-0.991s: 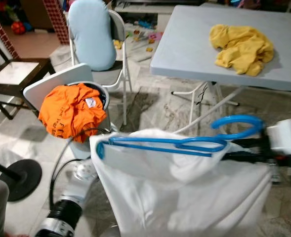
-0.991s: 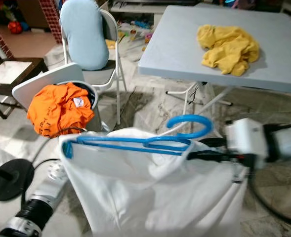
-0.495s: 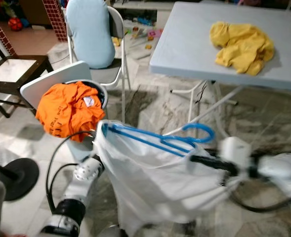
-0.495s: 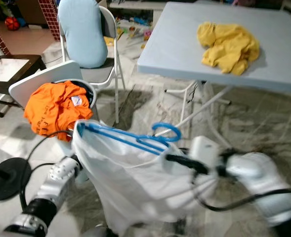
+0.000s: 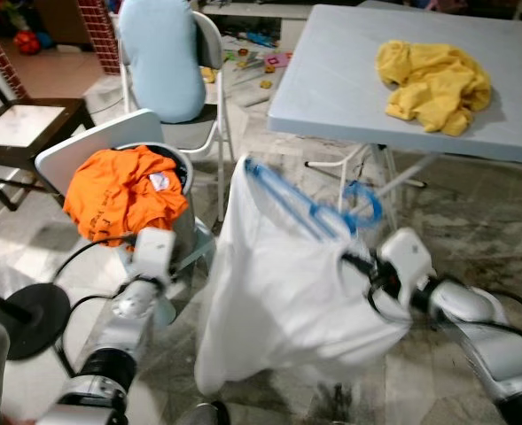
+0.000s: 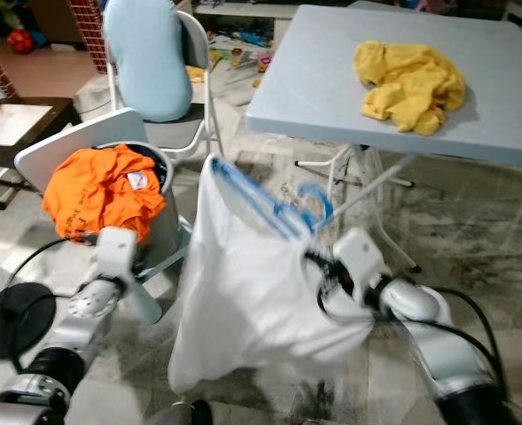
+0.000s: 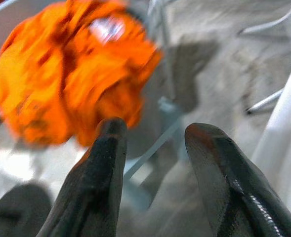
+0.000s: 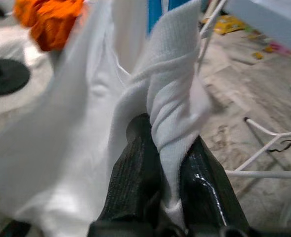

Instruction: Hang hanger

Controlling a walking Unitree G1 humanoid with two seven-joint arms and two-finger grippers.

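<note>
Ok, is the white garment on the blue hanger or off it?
On it. The blue hanger runs inside the white garment top, hook sticking out; right gripper pinches the cloth.

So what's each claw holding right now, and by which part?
Right claw pinches the white shirt by a bunched fold near its collar. Left claw holds nothing.

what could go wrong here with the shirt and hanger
The right gripper pinches only a fold of the white shirt, not the blue hanger, so the cloth might slip from the jaws or slide off the tilted hanger. The shirt's hem hangs near the floor and may drag. The left gripper is open beside the orange garment on the bin, so it gives no support.
</note>
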